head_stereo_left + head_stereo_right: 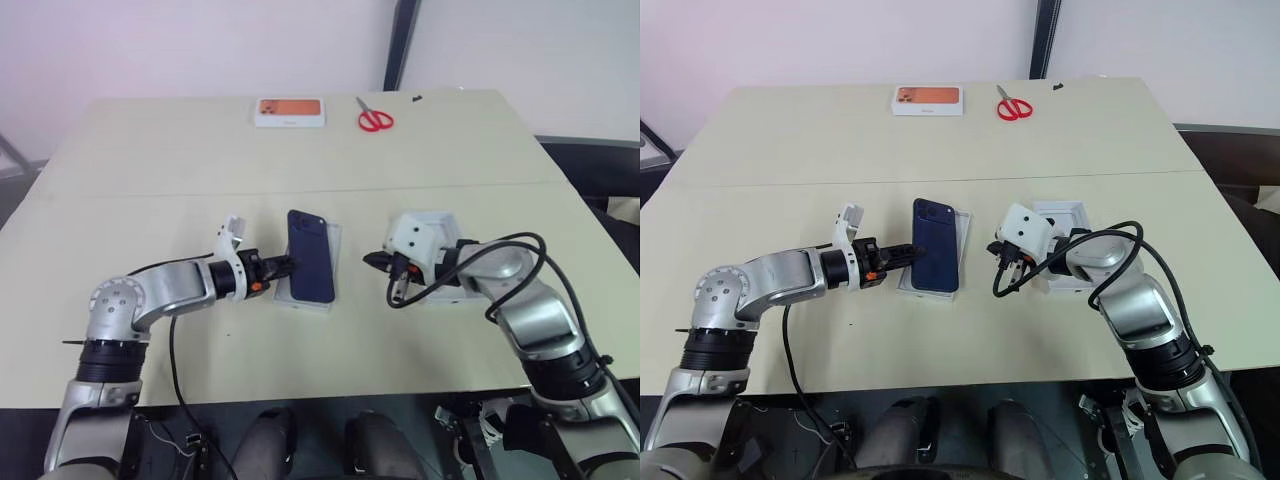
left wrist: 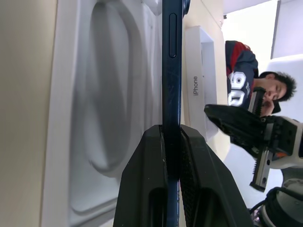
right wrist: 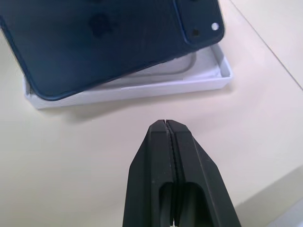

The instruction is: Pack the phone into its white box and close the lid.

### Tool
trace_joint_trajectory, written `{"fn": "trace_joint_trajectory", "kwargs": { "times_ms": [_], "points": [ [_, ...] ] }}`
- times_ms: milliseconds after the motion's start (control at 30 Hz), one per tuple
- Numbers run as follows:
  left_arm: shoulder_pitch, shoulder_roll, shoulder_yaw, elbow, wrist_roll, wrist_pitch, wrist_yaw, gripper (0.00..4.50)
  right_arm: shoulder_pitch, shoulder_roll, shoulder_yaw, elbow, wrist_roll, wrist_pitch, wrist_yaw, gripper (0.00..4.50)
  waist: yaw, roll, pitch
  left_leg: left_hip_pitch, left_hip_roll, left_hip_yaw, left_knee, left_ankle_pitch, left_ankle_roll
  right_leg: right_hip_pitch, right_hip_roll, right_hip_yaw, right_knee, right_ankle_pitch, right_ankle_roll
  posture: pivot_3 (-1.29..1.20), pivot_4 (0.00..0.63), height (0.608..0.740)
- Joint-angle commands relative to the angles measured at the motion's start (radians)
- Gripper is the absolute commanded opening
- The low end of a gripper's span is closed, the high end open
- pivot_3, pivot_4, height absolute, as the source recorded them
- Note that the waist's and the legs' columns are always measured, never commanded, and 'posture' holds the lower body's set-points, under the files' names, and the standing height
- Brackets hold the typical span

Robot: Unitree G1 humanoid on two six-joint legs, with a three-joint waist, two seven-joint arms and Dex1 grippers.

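Observation:
The phone [image 1: 311,258], dark navy with its back up and its camera bump at the far end, hangs tilted over the white box [image 3: 142,87]. In the box lies a white insert [image 2: 106,94] with a rounded oblong recess. My left gripper [image 1: 283,266] is shut on the phone's left long edge, one finger on each face [image 2: 171,128]. My right gripper [image 1: 375,262] is shut on nothing, just right of the box and pointing at it. The lid [image 1: 1072,214] lies open side up under my right forearm, partly hidden.
A white box with an orange picture [image 1: 290,111] and red scissors [image 1: 375,119] lie at the table's far edge. A seated person [image 2: 244,71] shows in the background of the left wrist view. Bare tabletop [image 1: 150,180] surrounds the box.

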Motion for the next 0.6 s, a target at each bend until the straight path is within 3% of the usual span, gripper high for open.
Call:
{"fn": "trace_joint_trajectory", "kwargs": {
  "times_ms": [33,333,600],
  "points": [
    [-0.032,0.018,0.052,-0.002,-0.02,0.027,-0.04,0.04,0.004,-0.018,-0.004,-0.008,0.017,-0.025,-0.01,0.0,0.0,0.0,0.0,0.0,0.0,0.0,0.0,0.0,0.0,0.0,0.0,0.0,0.0,0.0,0.0,0.0,0.15,0.74],
    [-0.085,0.086,0.038,0.096,-0.02,0.085,-0.075,0.04,0.013,-0.029,0.01,-0.015,0.028,-0.025,-0.02,0.0,0.0,0.0,0.0,0.0,0.0,0.0,0.0,0.0,0.0,0.0,0.0,0.0,0.0,0.0,0.0,0.0,0.15,0.74],
    [-0.119,0.083,-0.033,0.146,0.007,0.129,-0.116,0.04,0.021,-0.033,0.025,-0.027,0.035,-0.015,-0.035,0.0,0.0,0.0,0.0,0.0,0.0,0.0,0.0,0.0,0.0,0.0,0.0,0.0,0.0,0.0,0.0,0.0,0.15,0.74]
  ]
}}
